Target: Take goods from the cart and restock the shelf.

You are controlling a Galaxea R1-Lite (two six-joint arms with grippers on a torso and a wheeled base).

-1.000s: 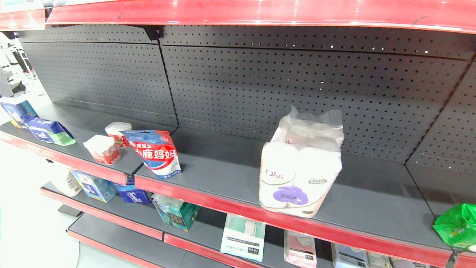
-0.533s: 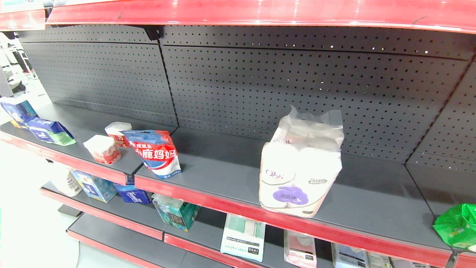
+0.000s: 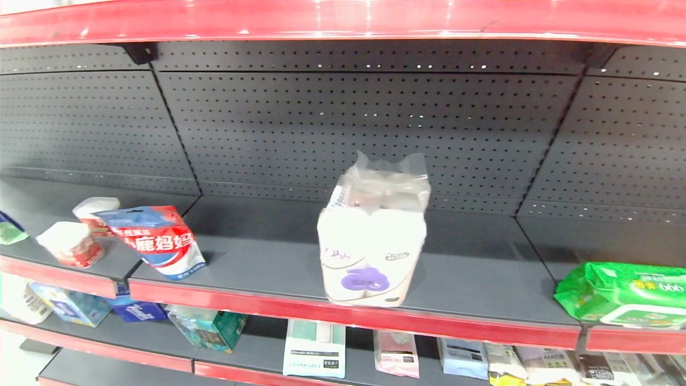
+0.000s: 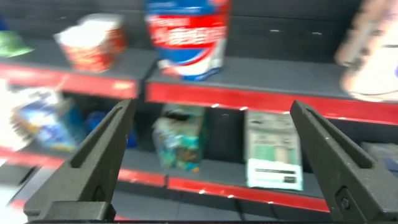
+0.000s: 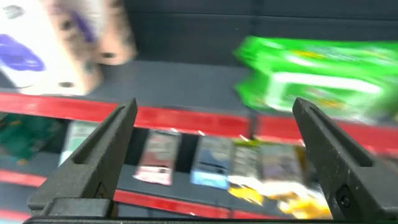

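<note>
My left gripper (image 4: 211, 115) is spread wide and holds nothing, facing the red front edge of the shelf (image 3: 278, 257). My right gripper (image 5: 214, 112) is spread just as wide and bare, further along that edge. The roll pack (image 3: 372, 252) stands upright at the front edge, about mid-board. Nearer the left end a pouch (image 3: 153, 244) stands at the front edge too, in line with my left fingers. Two tubs (image 3: 69, 244) sit just beside it on the neighbouring board, one behind the other. A green wipes pack (image 3: 624, 295) lies flat at the front edge over the seam to the right-hand board, ahead of my right fingers. On the lower shelf (image 3: 257, 343) sit a teal box (image 3: 206, 329), a white packet (image 3: 314, 348) and a pink packet (image 3: 396, 351), with more packets crowded toward the right end.
</note>
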